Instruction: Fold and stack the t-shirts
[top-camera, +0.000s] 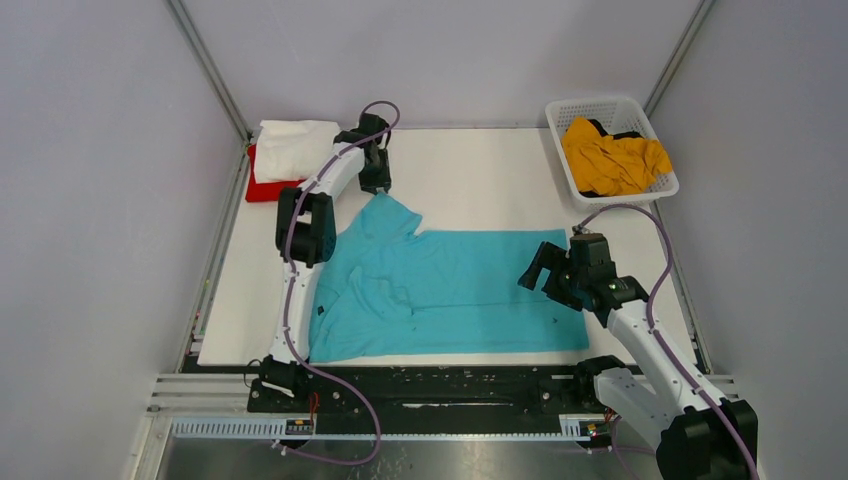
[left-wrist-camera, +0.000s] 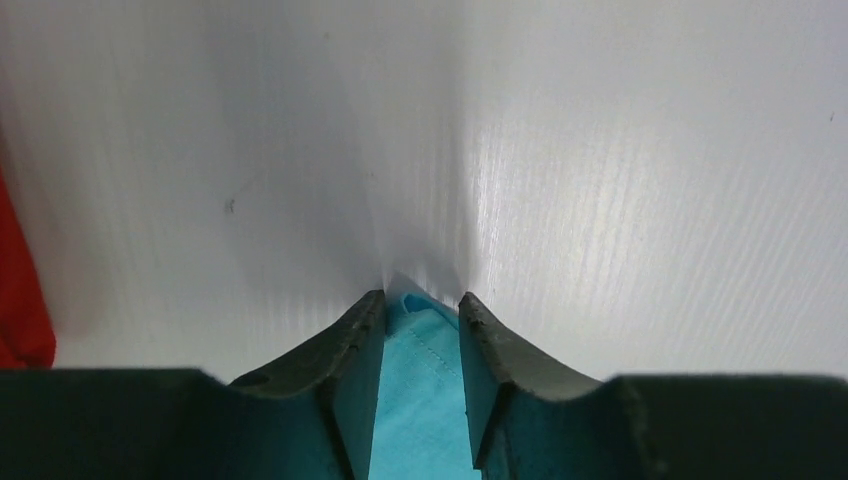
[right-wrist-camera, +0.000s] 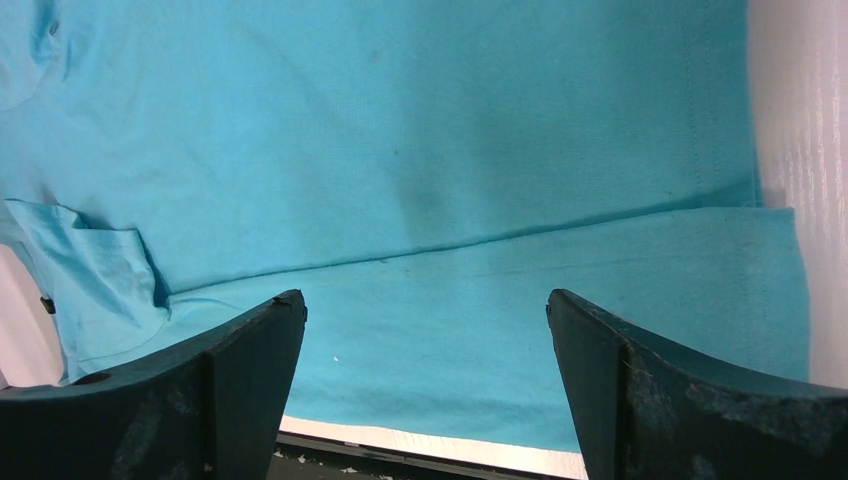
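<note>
My left gripper (left-wrist-camera: 421, 298) was closing on a far corner of the soft turquoise short-sleeved t-shirt (top-camera: 450, 290), which lay spread on the white table (top-camera: 480, 170). My right gripper (right-wrist-camera: 425, 300) hung with its jaws wide apart above the hem end.

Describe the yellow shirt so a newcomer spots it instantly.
Start at the white table and go to its far right corner, where a white lattice basket sits. The mustard yellow t-shirt lies crumpled inside it, the only shirt in a container and the only yellow one.
</note>
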